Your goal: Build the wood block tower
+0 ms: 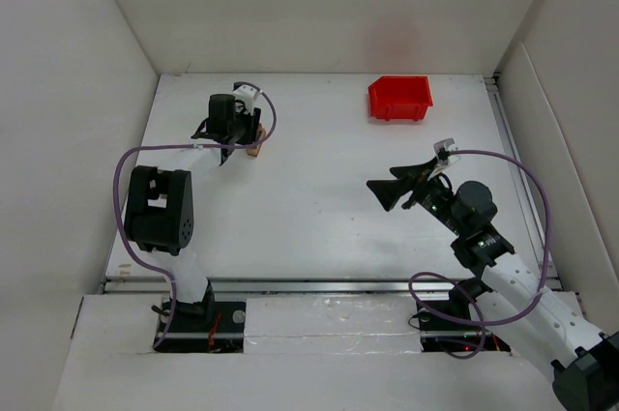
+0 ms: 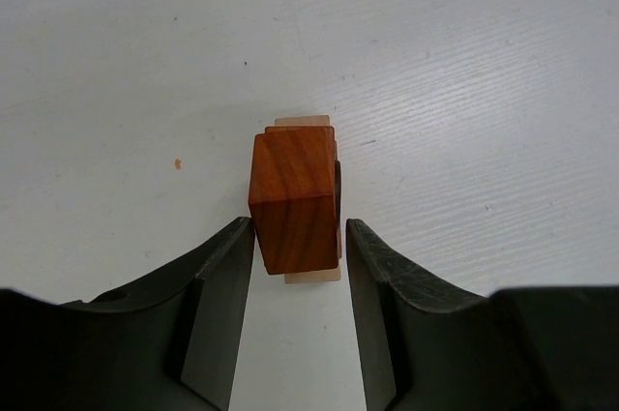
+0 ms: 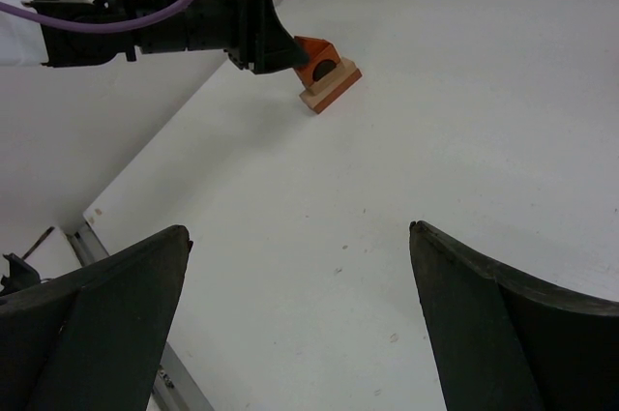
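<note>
White tabletop [image 1: 319,208], walled in white on three sides, fills every view. At its far left, the left pincer [image 2: 300,237] reaches in at a slant to the tower [image 1: 253,148], with its two black fingers [image 2: 222,280] standing either side of the top block [image 2: 293,193], a reddish-brown piece. The left finger is against that block or just beside it; which one cannot be told. A thin strip of white table shows between the block and the right finger, so the jaws stand slightly apart and are not clamped on it.

Under the top block lies a flat tan block [image 2: 311,276], which pokes out at the near and far ends. In the right wrist view, the reddish-brown piece has a dark arch-shaped opening in its side and sits upright on the tan slab.

The tower stands well to the left of the red bin [image 1: 398,99] and a little nearer the arms than it. The right pincer [image 1: 379,194] hangs on the near side of the bin, well apart from it and from the tower. It points left, with its jaws spread wide and nothing between them. A purple cable [image 1: 530,189] loops from its wrist back along the arm.
</note>
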